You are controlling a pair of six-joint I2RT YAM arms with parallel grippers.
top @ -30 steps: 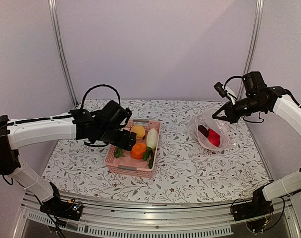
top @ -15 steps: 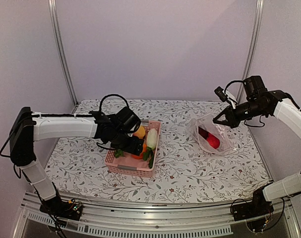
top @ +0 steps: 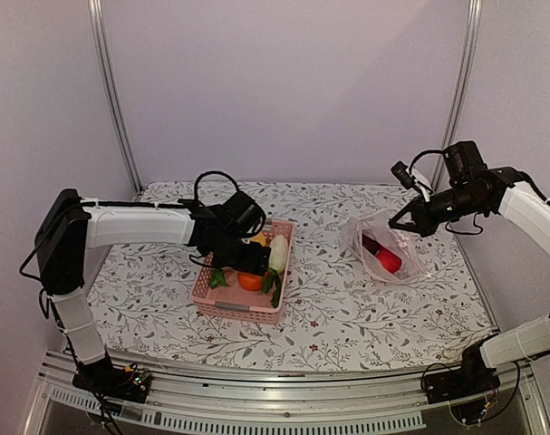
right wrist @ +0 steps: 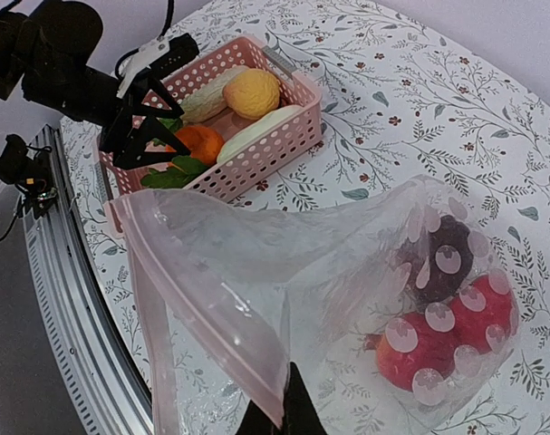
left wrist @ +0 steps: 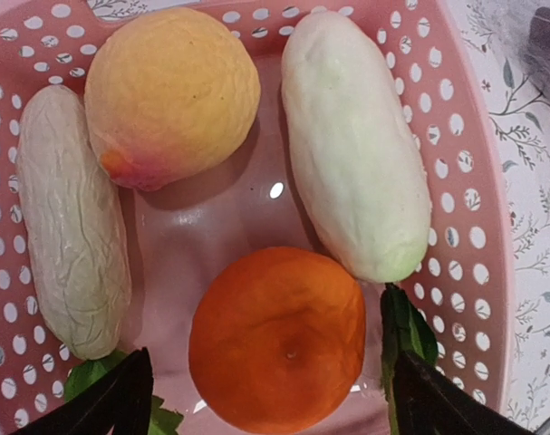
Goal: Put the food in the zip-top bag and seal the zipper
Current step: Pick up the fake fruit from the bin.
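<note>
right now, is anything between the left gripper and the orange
Nothing visible. The left gripper hangs open right over the orange in the basket, a finger on each side. The radish lies close beside it, not in between.

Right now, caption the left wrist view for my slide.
Open left gripper flanks the orange in the pink basket, beside the white radish.

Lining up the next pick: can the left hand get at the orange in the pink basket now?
Probably yes: the left hand hangs open right above the orange, nothing covers it, though the white radish lies close beside.
</note>
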